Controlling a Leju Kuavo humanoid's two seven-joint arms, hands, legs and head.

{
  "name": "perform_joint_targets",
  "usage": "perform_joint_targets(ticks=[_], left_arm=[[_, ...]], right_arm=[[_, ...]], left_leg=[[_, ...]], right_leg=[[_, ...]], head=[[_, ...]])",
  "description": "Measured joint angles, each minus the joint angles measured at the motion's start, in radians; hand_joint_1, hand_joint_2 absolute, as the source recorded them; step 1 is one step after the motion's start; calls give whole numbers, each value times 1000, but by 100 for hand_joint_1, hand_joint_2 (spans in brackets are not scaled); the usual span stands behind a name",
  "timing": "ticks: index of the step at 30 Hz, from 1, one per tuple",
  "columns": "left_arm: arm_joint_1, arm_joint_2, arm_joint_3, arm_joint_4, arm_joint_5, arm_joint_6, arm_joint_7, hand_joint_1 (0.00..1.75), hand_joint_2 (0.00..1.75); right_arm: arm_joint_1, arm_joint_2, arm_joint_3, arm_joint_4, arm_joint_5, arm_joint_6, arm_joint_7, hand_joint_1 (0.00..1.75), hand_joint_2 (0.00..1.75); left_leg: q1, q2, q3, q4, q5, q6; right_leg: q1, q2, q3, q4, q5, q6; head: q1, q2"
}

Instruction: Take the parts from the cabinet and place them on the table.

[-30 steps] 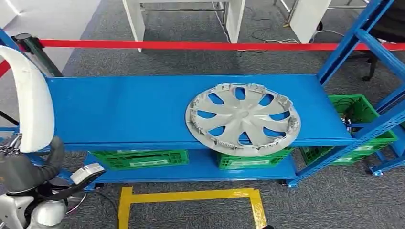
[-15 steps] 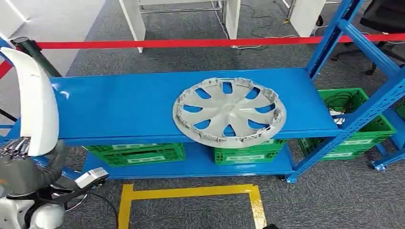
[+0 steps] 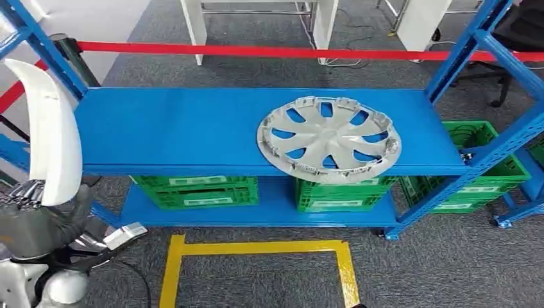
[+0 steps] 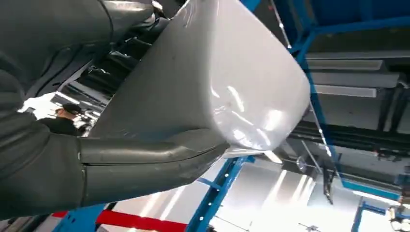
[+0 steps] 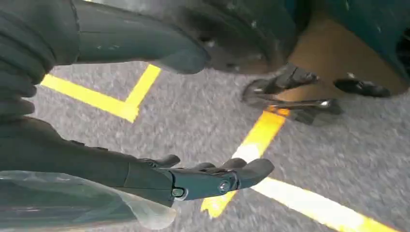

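Head view puts the long curved glossy white plastic panel (image 3: 48,128) at nine o'clock, gripped by the left hand (image 3: 29,221); its tall overhang could slip or clip the blue metal shelf (image 3: 192,128). Just right of centre a silver spoked hubcap (image 3: 328,139) overhangs the shelf edge. Right hand (image 5: 145,164) hangs empty, fingers apart, above grey carpet (image 5: 193,116) with yellow tape (image 5: 116,104).

Before me the round silver plastic wheel cover (image 3: 329,140) lies on the right half of the blue metal shelf (image 3: 173,131), green plastic crates (image 3: 195,191) on the shelf below, the curved white panel (image 3: 48,135) in my left hand (image 3: 35,221).
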Motion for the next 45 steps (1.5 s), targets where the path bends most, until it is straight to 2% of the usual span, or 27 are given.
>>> perform_joint_targets(ticks=[1, 3, 5, 6, 7, 10, 11, 13, 15, 16, 18, 20, 22, 26, 27, 28, 30, 31, 32, 33, 35, 36, 38, 40, 42, 43, 45], left_arm=[[-4, -2, -2, 4, -7, 0, 0, 175, 175], [-14, -3, -9, 13, -10, 0, -3, 175, 175], [-21, -4, -16, 18, -10, 0, -3, 175, 175], [-24, -5, -17, 20, -11, 0, -3, 175, 175], [-29, -5, -18, 21, -13, 0, -4, 175, 175], [-39, -11, -22, 26, -14, 0, -5, 175, 175], [-39, -11, -22, 27, -13, 0, -5, 175, 175], [-43, -11, -22, 30, -12, 0, -4, 175, 175], [-41, -10, -22, 31, -5, 0, -2, 175, 175], [-37, -8, -20, 31, 6, 0, -1, 175, 175], [-19, -3, -9, 24, 16, 0, -13, 175, 175], [8, -2, 15, 1, 30, 0, -37, 175, 175], [23, -1, 38, -21, 50, 0, -63, 175, 175], [63, 0, 82, -54, 72, 1, -92, 175, 175], [66, -1, 87, -58, 75, 1, -94, 175, 175], [70, -1, 89, -64, 75, 1, -94, 175, 175], [77, -2, 96, -71, 76, 1, -96, 175, 175], [80, -2, 102, -71, 77, 1, -97, 175, 175], [82, -2, 106, -71, 77, 1, -98, 175, 175], [86, -2, 111, -72, 80, 1, -98, 175, 175], [97, -2, 120, -80, 92, 1, -95, 175, 175], [102, -1, 126, -82, 100, 1, -95, 175, 175], [111, 1, 140, -88, 123, 1, -95, 175, 175], [114, 6, 156, -89, 144, 1, -102, 175, 175], [119, 8, 168, -90, 163, 1, -114, 175, 175], [123, 11, 180, -90, 166, 1, -114, 175, 175], [125, 16, 187, -90, 169, 1, -113, 175, 175]], right_arm=[[0, 0, 0, 0, -1, 1, -1, 0, 175], [0, 0, -4, 0, -3, 2, -1, 0, 175], [-2, -1, -7, 0, -6, 2, -1, 0, 175], [-6, -3, -8, 0, -8, 3, -1, 0, 175], [-9, -4, -9, -1, -8, 3, -2, 0, 175], [-9, -4, -16, 0, -10, 4, -2, 0, 175], [-8, -2, -16, 1, -10, 6, -2, 0, 175], [-12, -3, -17, 1, -10, 7, -1, 0, 175], [-13, -3, -19, 1, -5, 5, 0, 0, 175], [-14, -3, -19, 1, 1, 5, 1, 0, 175], [-16, 3, -19, 1, 16, -1, 7, 0, 175], [-17, 13, -19, 1, 27, -8, 11, 0, 175], [-18, 21, -19, 1, 30, -18, 13, 0, 175], [-16, 35, -19, 2, 38, -25, 19, 0, 175], [-17, 36, -19, 2, 38, -25, 19, 0, 175], [-17, 37, -19, 2, 38, -26, 20, 0, 175], [-19, 37, -19, 2, 39, -26, 20, 0, 175], [-20, 37, -19, 2, 39, -28, 20, 0, 175], [-20, 37, -19, 2, 39, -29, 20, 0, 175], [-19, 39, -19, 2, 39, -37, 20, 0, 175], [-19, 47, -19, 2, 40, -55, 20, 0, 175], [-20, 51, -19, 2, 41, -59, 21, 0, 175], [-22, 58, -19, 2, 44, -67, 22, 0, 175], [-22, 68, -19, 2, 45, -72, 23, 0, 175], [-15, 75, -19, 2, 47, -74, 27, 0, 175], [-16, 83, -19, 6, 47, -74, 29, 0, 175], [-18, 85, -19, 5, 48, -78, 29, 0, 175]], left_leg=[[-4, 0, -15, 3, 10, 1], [-8, 0, -43, 11, 25, 0], [-9, -1, -68, 19, 40, -4], [-10, -1, -75, 24, 46, -7], [-13, -1, -80, 28, 52, -13], [-7, 0, -84, 24, 79, -29], [-8, -4, -89, 27, 79, -34], [-3, -3, -110, 87, -21, -49], [9, -2, -137, 240, -140, -63], [12, -2, -142, 302, -158, -67], [19, -2, -109, 311, -113, -74], [24, -1, -3, 164, -45, -78], [19, -1, 98, 4, -84, -74], [13, -2, 69, 0, -59, -37], [16, 3, 55, -3, -45, -28], [15, 2, 38, -3, -34, -17], [12, 2, 8, -2, -7, -12], [8, 2, -13, -1, 8, -10], [5, 2, -30, 0, 21, -10], [3, 2, -48, 2, 33, -11], [-1, 2, -79, 8, 56, -15], [-2, 2, -89, 12, 65, -18], [-7, 2, -99, 20, 82, -28], [-3, 4, -103, 16, 102, -35], [-2, -1, -107, 9, 129, -51], [3, -3, -117, 15, 100, -57], [7, -1, -137, 121, -50, -70]], right_leg=[[0, 0, -7, 48, -5, 0], [2, 0, 37, 16, 54, -4], [8, 2, 150, -142, 113, -18], [12, 6, 206, -229, 86, -27], [13, 5, 244, -281, 76, -27], [20, 4, 217, -278, 89, -37], [7, -2, 211, -288, 105, -48], [9, -8, 187, -287, 125, -60], [9, -11, 166, -286, 150, -61], [9, -12, 149, -282, 164, -60], [7, -15, 114, -273, 183, -55], [3, -15, 80, -256, 195, -47], [6, -14, 62, -241, 205, -33], [1, -16, 53, -251, 241, -4], [-3, -11, 43, -238, 208, -2], [-2, -8, 29, -203, 146, -1], [0, 0, -5, -60, 19, 0], [1, 0, -13, 15, -12, 0], [2, 0, -9, 55, -3, -2], [2, 0, 9, 62, 32, -4], [4, 0, 102, -32, 111, -15], [7, 2, 169, -119, 113, -23], [12, 5, 301, -302, 58, -31], [18, 5, 286, -310, 51, -32], [18, -3, 266, -310, 74, -50], [14, -8, 253, -309, 85, -57], [14, -10, 218, -306, 114, -65]], head=[[-1, 0], [-1, 0], [0, 0], [0, 0], [-1, 0], [0, 0], [1, 0], [-9, 0], [-13, 0], [-14, 0], [-14, 0], [-15, 0], [-16, 0], [-15, 0], [-16, 0], [-10, 0], [-3, 0], [-1, 0], [-1, 0], [0, 0], [0, 0], [0, 0], [0, 0], [-2, 0], [0, 0], [1, 0], [-14, 0]])
